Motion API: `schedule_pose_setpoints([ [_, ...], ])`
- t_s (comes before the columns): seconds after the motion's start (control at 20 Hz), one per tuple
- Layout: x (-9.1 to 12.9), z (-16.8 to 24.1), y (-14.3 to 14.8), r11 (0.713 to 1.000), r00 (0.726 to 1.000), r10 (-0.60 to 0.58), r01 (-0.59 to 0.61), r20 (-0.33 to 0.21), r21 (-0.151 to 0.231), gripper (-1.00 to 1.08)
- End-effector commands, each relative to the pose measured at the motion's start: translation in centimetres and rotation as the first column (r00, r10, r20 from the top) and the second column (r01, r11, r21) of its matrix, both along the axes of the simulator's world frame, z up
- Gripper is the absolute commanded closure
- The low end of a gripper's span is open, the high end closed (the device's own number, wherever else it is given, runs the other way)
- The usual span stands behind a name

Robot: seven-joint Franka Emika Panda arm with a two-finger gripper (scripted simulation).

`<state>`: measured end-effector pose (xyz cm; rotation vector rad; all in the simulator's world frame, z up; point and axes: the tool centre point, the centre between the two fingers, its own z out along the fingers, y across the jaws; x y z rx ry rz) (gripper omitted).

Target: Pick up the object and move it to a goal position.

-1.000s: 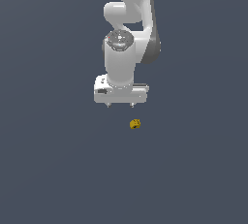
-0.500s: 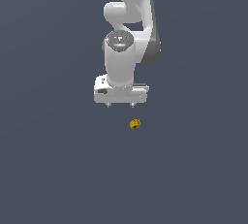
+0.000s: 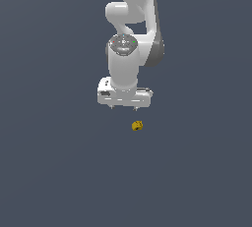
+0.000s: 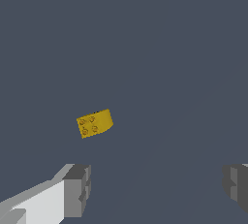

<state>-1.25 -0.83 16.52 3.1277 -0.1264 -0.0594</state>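
Note:
The object [image 3: 137,125] is a tiny mustard-yellow lump with darker spots, lying on the dark grey floor. In the exterior view it sits just below my white gripper [image 3: 124,107] and a little toward that view's right. The wrist view shows the object [image 4: 95,123] ahead of the gripper [image 4: 156,185], nearer to one grey fingertip [image 4: 77,189] than to the other [image 4: 236,184]. The fingers stand wide apart with nothing between them, so the gripper is open and does not touch the object.
The plain dark grey floor [image 3: 54,172] fills both views. No other object, container or edge shows.
The arm has lowered the gripper slightly toward the floor. The object has not moved.

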Motion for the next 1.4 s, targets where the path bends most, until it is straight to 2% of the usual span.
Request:
schedule_pose_setpoints([
  [0.0,0.0,-0.3,0.3,0.999,0.999,-0.041,0.041,0.0,0.001,-0.92],
  [0.3,0.2,-1.4,1.1,0.985,0.985,-0.174,0.174,0.001,0.005,-0.92],
  [0.65,0.3,-2.9,2.2,0.935,0.935,-0.356,0.356,0.002,0.007,-0.92],
  [1.0,0.4,-4.3,3.2,0.851,0.851,-0.525,0.525,0.004,0.006,-0.92],
  [1.35,0.5,-5.7,4.1,0.737,0.737,-0.676,0.676,0.008,0.004,-0.92],
])
